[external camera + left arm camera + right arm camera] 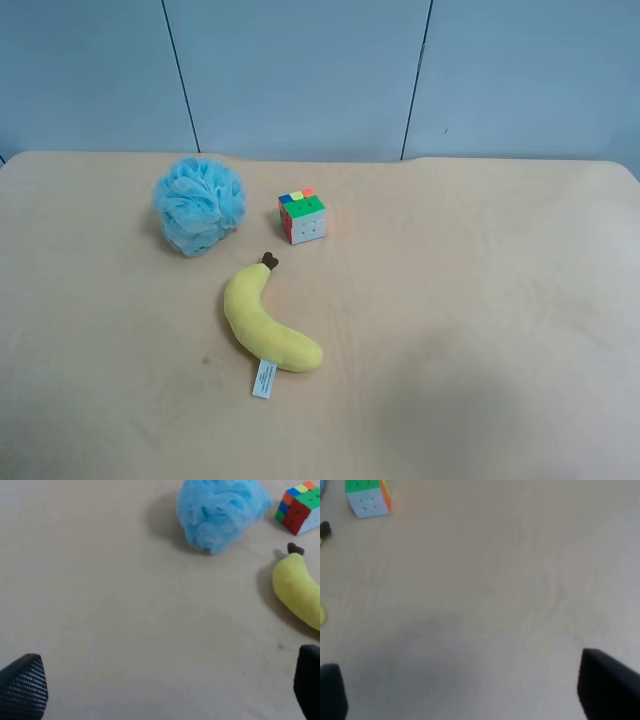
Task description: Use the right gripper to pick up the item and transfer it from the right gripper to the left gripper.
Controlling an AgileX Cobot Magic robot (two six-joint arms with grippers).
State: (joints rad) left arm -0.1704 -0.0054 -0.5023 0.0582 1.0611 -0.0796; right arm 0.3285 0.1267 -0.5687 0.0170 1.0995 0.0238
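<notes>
The light-blue mesh bath pouf (199, 205) sits on the beige table toward the back left in the exterior high view; it also shows in the left wrist view (220, 511). Neither arm shows in the exterior high view. My right gripper (465, 692) is open and empty above bare table, its dark fingertips (607, 685) far apart; the pouf is out of that view. My left gripper (165, 685) is open and empty, its fingertips (22, 687) wide apart, well short of the pouf.
A yellow plush banana (265, 322) with a white tag lies in front of the pouf. A small colourful puzzle cube (302, 216) stands to the pouf's right. The table (500, 300) ends at a blue-grey wall behind.
</notes>
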